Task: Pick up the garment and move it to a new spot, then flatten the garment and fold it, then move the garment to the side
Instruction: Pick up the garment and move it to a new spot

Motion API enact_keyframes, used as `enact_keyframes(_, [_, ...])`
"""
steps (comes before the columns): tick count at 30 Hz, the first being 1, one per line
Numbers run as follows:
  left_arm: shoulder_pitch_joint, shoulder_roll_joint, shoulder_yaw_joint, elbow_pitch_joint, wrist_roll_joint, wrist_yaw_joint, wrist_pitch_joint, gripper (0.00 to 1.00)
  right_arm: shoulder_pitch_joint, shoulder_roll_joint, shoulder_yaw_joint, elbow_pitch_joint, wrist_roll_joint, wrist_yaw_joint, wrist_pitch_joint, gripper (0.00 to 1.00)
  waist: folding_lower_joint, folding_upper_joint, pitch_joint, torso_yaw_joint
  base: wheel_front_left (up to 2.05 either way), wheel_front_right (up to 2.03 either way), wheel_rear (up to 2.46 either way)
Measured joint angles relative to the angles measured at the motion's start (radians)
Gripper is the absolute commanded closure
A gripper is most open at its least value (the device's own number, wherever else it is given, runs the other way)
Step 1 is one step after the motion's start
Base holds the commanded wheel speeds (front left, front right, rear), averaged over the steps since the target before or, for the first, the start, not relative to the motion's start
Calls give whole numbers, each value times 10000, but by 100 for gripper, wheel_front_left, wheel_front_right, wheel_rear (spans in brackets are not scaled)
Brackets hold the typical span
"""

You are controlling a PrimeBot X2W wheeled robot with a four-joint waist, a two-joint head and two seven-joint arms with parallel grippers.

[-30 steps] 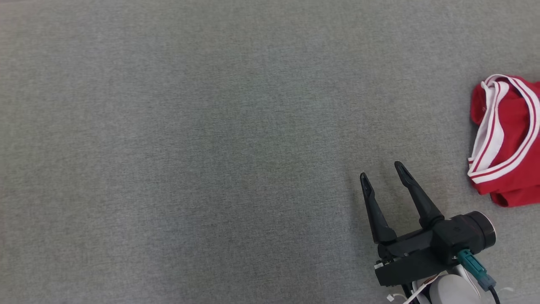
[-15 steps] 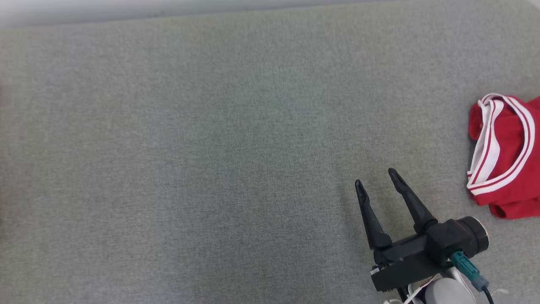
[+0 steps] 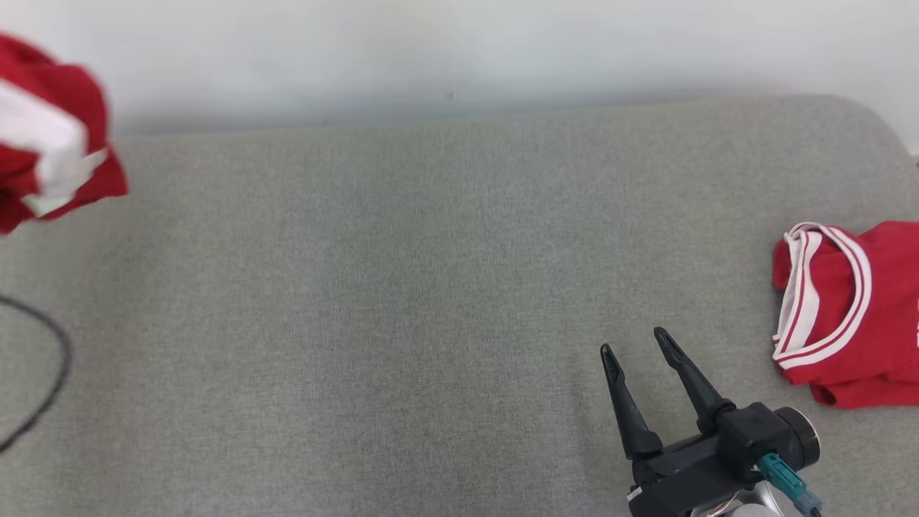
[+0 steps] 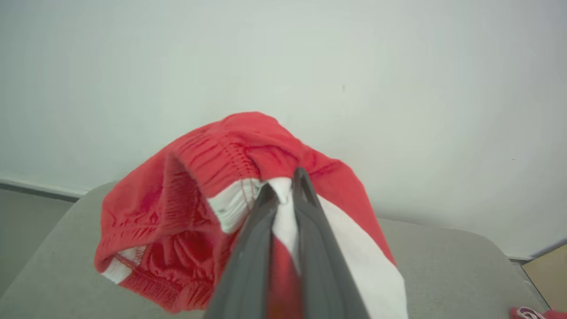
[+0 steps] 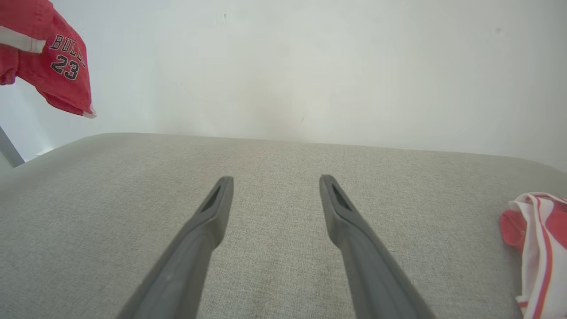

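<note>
The garment (image 4: 199,212) is red mesh cloth with a white band. It hangs in the air, bunched, and my left gripper (image 4: 283,184) is shut on its white band. The same garment shows blurred at the head view's upper left (image 3: 50,143), and at the right wrist view's upper left (image 5: 53,66) with black lettering and "23" on it. My right gripper (image 3: 635,343) hovers low over the grey cushion at the lower right. It is open (image 5: 275,178) with nothing between its fingers.
A second red garment with white stripes (image 3: 847,309) lies at the right edge of the grey cushioned surface (image 3: 431,287). It also shows in the right wrist view (image 5: 540,248). A black cable (image 3: 50,373) loops at the left. A pale wall (image 3: 459,50) stands behind.
The head camera has tilted up, so the wall and the cushion's far edge have come into view. The held garment now shows at the upper left. My right gripper stays open.
</note>
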Motion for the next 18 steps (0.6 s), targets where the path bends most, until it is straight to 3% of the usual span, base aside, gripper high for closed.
enact_keyframes(11, [78, -2495, -2240, -3565, -886, 115, 1101, 100, 191, -40, -67, -153, 61, 0, 23, 0, -1, 0, -735, -595, 0, 0, 0])
enact_keyframes(18, [972, -3304, -3714, -4002, -817, 27, 1154, 100, 188, -6, -105, -341, 73, 0, 69, 0, 0, 0, -594, -1358, 0, 0, 0])
